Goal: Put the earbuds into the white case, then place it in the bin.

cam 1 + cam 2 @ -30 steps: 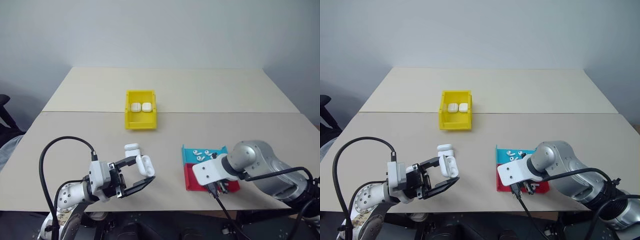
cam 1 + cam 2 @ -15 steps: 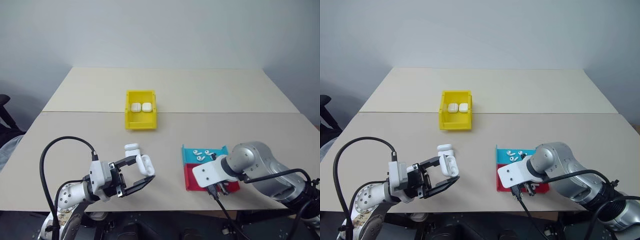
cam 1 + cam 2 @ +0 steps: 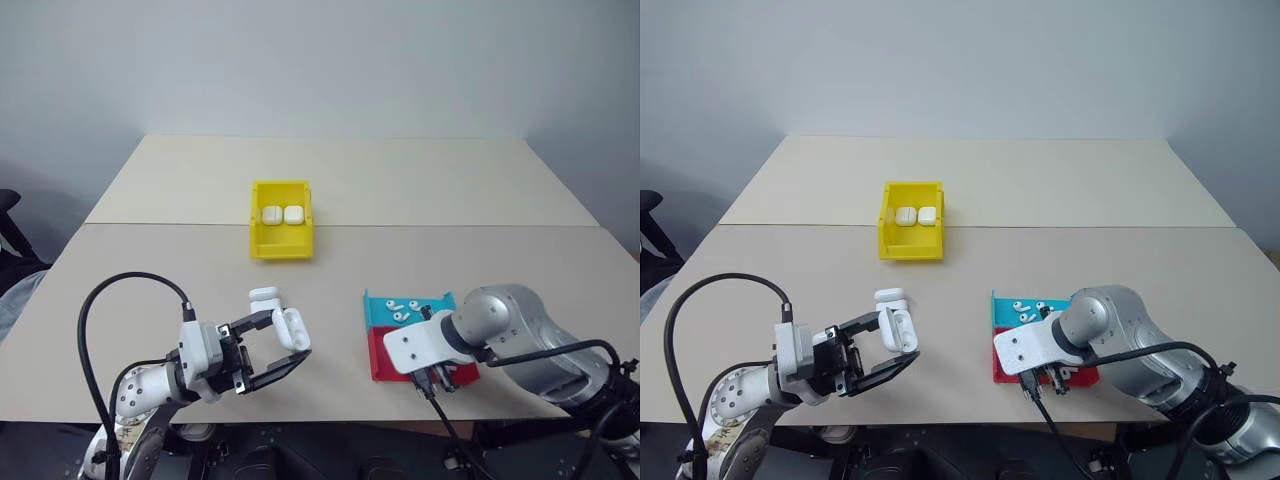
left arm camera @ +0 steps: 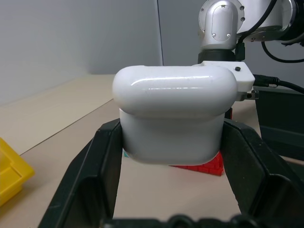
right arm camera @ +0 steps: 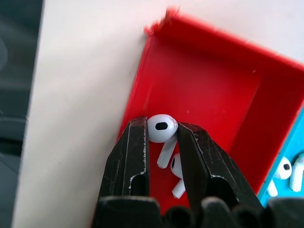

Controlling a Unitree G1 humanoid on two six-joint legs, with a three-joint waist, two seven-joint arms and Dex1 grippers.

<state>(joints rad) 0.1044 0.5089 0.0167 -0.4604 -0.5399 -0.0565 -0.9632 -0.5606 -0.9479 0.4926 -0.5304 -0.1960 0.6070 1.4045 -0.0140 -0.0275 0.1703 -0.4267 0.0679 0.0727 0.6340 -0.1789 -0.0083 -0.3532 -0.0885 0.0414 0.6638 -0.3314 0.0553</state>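
My left gripper (image 3: 288, 345) is shut on a white case (image 4: 173, 118), held above the table at the front left with its lid (image 3: 264, 296) flipped open. My right gripper (image 5: 161, 124) points down into the red tray (image 5: 204, 90) and is shut on one of the earbuds (image 5: 160, 130), pinched at its head. A second earbud (image 5: 176, 172) lies just beneath, on the tray floor. More earbuds (image 3: 400, 308) lie in the blue tray (image 3: 374, 305). The yellow bin (image 3: 280, 245) stands further back, holding two closed cases (image 3: 281, 214).
The red tray (image 3: 383, 357) and blue tray sit one in front of the other at the front right, under my right wrist. Bare table lies between the held case and the trays. A seam (image 3: 450, 226) between two tabletops runs across under the bin.
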